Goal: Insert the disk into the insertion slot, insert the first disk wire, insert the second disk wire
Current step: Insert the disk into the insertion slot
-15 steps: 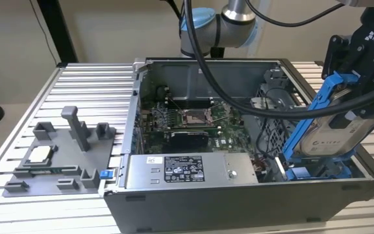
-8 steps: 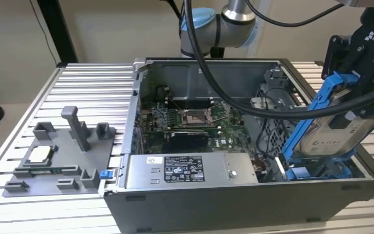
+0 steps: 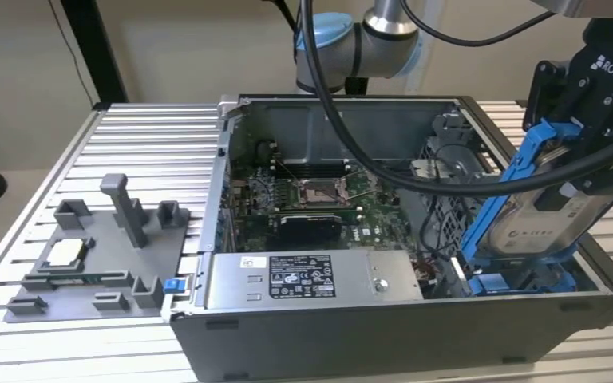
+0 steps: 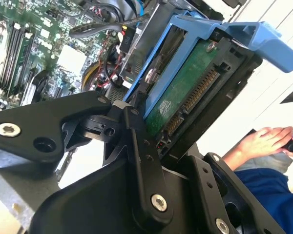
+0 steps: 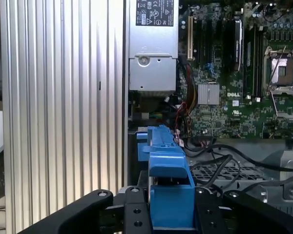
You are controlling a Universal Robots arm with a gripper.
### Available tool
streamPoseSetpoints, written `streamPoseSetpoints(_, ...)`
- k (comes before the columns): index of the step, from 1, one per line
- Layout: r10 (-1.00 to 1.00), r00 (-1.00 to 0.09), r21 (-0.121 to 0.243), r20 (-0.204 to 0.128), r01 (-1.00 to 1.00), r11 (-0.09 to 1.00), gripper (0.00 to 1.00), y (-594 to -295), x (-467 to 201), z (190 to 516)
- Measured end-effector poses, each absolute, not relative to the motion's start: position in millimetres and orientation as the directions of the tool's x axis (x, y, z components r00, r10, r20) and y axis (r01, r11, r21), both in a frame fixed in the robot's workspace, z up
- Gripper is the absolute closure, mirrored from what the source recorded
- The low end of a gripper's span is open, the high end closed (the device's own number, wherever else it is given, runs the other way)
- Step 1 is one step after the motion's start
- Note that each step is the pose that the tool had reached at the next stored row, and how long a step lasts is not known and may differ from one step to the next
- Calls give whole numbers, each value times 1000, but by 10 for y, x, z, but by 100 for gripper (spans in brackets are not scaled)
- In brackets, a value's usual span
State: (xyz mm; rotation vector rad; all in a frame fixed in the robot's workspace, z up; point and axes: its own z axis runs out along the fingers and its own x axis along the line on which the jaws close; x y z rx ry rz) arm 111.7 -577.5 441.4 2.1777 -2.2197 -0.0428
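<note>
My gripper [image 3: 596, 120] is shut on the disk [image 3: 549, 227], a silver drive in a bright blue carrier [image 3: 522, 171]. I hold it tilted over the front corner of the open computer case on the exterior view's right. Its lower end sits down at the blue rails of the insertion slot [image 3: 511, 281]; contact cannot be told. In the second wrist view the disk's green board and connector [image 4: 185, 92] show between the black fingers [image 4: 139, 146]. The first wrist view has the blue carrier [image 5: 168, 175] between the fingers [image 5: 134, 214], above the perforated bay [image 5: 219, 171] with black cables [image 5: 219, 158] across it.
The grey power supply box [image 3: 306, 279] lies along the case's front, with the motherboard [image 3: 306, 199] behind it. A grey plastic tray with upright pegs [image 3: 93, 255] rests on the ribbed table at the exterior view's left. A person's hand [image 4: 263, 141] and blue sleeve [image 4: 271, 192] are nearby.
</note>
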Motion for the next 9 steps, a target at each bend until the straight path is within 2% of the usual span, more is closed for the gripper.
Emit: streamPoseSetpoints(9, -1000, -19, 41, 3, -999, 19, 100, -5734, 1247, 4386)
